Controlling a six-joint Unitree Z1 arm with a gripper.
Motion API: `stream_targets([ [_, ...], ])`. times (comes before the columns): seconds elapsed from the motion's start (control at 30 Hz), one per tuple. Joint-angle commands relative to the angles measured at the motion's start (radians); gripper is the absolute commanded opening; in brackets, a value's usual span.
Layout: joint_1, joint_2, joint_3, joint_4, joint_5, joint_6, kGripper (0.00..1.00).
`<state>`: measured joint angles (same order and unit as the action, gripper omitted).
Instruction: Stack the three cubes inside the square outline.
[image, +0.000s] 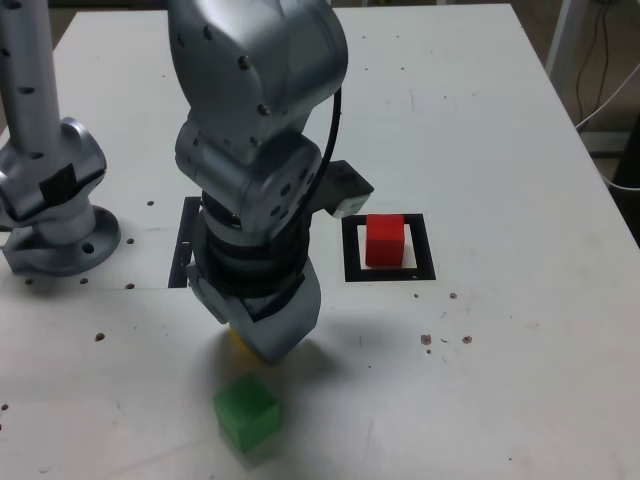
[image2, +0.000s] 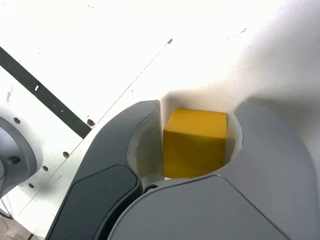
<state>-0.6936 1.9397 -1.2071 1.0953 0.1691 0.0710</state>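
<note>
White tabletop (image: 470, 130), with a red cube (image: 385, 240) inside the black square outline (image: 426, 250) and a claw (image2: 199, 105) on a yellow cube (image2: 195, 145).

By the look of it, base cube placed, two left to stack: yellow at the claw, green (image: 247, 412) on the tabletop at the near side, left of the outline in the exterior view. Nothing on top of red. Grey arm (image: 270, 70) reaching down from above, left of the outline, wrist low and slightly tilted, hiding most of yellow from the exterior view. In the wrist view, both jaws drawn in close around yellow, apparently pinching opposite sides. Impossible to tell whether lifted or resting on the tabletop. Likely next: a raise, then a move right and farther back to red.
</note>
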Motion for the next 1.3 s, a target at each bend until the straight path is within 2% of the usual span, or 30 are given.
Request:
stream_targets([
  [0.0, -0.001, 0.006, -0.003, 0.006, -0.002, -0.002, 0.36],
  [0.2, -0.001, 0.003, -0.037, 0.058, -0.002, -0.010, 0.35],
  [0.53, 0.025, -0.009, -0.204, 0.231, 0.002, -0.027, 0.35],
  [0.8, 0.124, -0.014, -0.343, 0.348, 0.010, 0.008, 0.35],
  [1.27, 0.314, 0.032, -0.517, 0.424, 0.020, 0.112, 0.35],
])
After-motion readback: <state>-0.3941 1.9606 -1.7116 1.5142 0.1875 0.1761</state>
